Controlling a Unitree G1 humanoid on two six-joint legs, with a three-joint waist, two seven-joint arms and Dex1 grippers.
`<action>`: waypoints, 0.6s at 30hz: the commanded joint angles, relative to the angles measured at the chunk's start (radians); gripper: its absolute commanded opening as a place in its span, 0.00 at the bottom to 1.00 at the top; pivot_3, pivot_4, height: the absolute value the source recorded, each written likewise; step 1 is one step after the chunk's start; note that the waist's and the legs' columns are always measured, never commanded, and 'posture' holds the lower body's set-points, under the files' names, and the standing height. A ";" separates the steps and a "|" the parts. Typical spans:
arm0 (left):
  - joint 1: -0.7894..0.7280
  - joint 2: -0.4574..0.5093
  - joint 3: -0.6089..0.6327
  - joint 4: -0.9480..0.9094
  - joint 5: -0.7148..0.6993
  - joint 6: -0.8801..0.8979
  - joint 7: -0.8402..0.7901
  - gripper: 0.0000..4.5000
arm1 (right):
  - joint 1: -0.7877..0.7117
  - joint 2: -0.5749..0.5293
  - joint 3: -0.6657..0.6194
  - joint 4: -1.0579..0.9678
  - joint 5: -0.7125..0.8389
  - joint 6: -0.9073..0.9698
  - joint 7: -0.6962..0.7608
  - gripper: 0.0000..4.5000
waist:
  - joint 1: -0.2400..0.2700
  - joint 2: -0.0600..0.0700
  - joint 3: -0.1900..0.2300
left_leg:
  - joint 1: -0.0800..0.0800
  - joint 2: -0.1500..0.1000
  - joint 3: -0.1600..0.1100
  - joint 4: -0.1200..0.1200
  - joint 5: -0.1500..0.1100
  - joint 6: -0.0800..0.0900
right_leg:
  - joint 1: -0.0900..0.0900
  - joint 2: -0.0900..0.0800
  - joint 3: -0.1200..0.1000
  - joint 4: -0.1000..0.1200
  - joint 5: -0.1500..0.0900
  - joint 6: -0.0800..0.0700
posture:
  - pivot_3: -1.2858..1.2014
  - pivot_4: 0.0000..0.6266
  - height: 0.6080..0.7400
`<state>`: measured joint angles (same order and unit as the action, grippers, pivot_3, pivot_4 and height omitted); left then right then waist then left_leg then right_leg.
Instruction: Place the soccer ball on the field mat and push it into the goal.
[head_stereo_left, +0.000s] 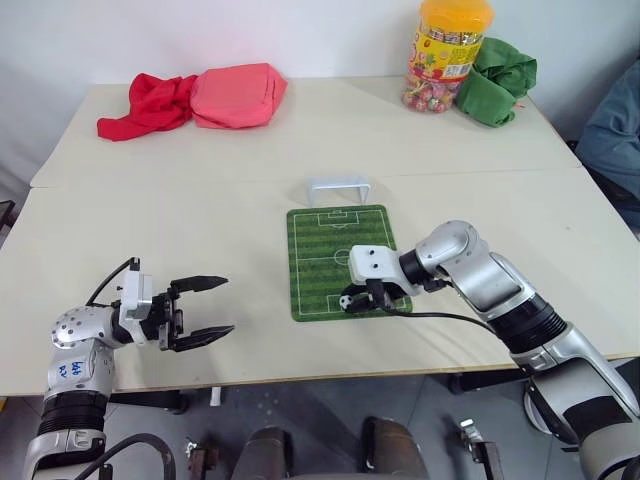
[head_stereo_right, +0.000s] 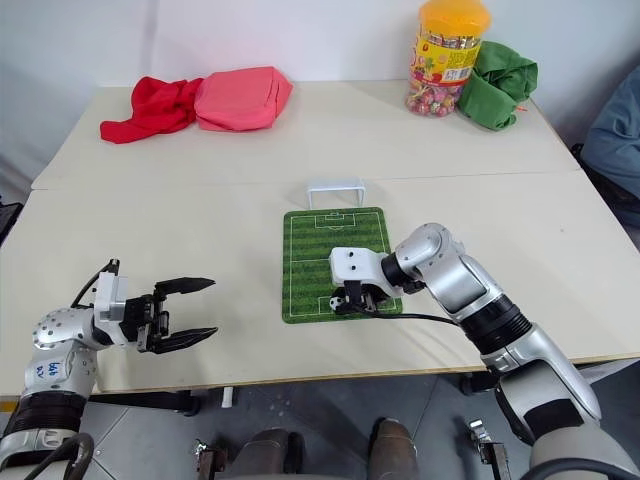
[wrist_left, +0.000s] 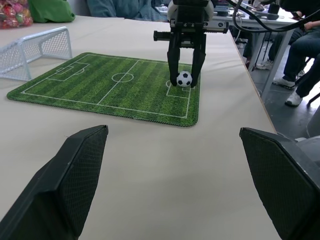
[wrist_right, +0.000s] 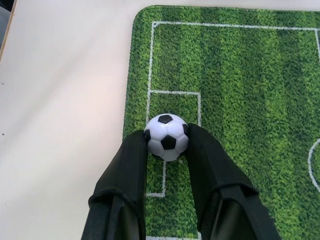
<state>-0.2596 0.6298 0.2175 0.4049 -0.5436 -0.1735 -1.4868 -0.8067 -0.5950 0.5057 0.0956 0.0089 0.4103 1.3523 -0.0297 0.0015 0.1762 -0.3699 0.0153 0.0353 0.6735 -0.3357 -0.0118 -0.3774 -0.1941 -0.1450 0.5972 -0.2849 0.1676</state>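
Note:
The soccer ball (wrist_right: 166, 136), tiny and white with black patches, is pinched between the two black fingers of my right gripper (head_stereo_left: 352, 301), which is shut on it. The ball is down at the surface of the green field mat (head_stereo_left: 335, 240), in the small box at the mat's near end. I cannot tell whether it touches the mat. The white goal (head_stereo_left: 338, 189) stands on the table just beyond the mat's far end. My left gripper (head_stereo_left: 228, 305) hovers over bare table well to the left of the mat, open and with nothing between its fingers.
A red cloth (head_stereo_left: 145, 105) and a pink bag (head_stereo_left: 238, 95) lie at the back left. A candy jar (head_stereo_left: 448, 52) and a green cloth (head_stereo_left: 498, 80) are at the back right. A person's sleeve (head_stereo_left: 615, 135) shows at the right edge. The table's front edge (head_stereo_left: 300, 378) is close.

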 joint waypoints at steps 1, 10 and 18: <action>-0.012 0.003 0.021 -0.010 -0.010 -0.007 0.002 1.00 | 0.005 -0.012 -0.020 -0.014 0.004 -0.017 0.011 0.18 | 0.000 0.000 0.000 | 0.000 0.000 0.000 0.000 0.000 0.000 | 0.000 0.000 0.000 0.000 0.000 0.000 | 0.52 0.24 1.00; -0.029 0.001 0.020 0.009 -0.004 -0.015 0.006 1.00 | 0.018 -0.029 -0.024 -0.004 -0.006 -0.032 0.012 0.40 | 0.001 0.000 0.000 | 0.000 0.000 0.000 0.000 0.000 0.000 | 0.000 0.000 0.000 0.000 0.000 0.000 | 0.52 0.24 1.00; -0.048 -0.001 0.018 0.025 -0.003 -0.019 0.010 1.00 | 0.014 -0.039 -0.041 -0.042 0.016 -0.017 0.035 0.90 | 0.000 0.000 0.000 | 0.000 0.000 0.000 0.001 0.000 0.000 | 0.000 0.000 0.000 0.000 0.000 0.000 | 0.52 0.24 1.00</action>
<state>-0.2996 0.6297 0.2177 0.4385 -0.5430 -0.1826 -1.4773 -0.7926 -0.6146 0.5016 0.0899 0.0115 0.3852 1.3789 -0.0293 0.0015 0.1762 -0.3699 0.0154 0.0353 0.6740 -0.3357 -0.0119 -0.3773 -0.1941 -0.1449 0.5975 -0.2849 0.1676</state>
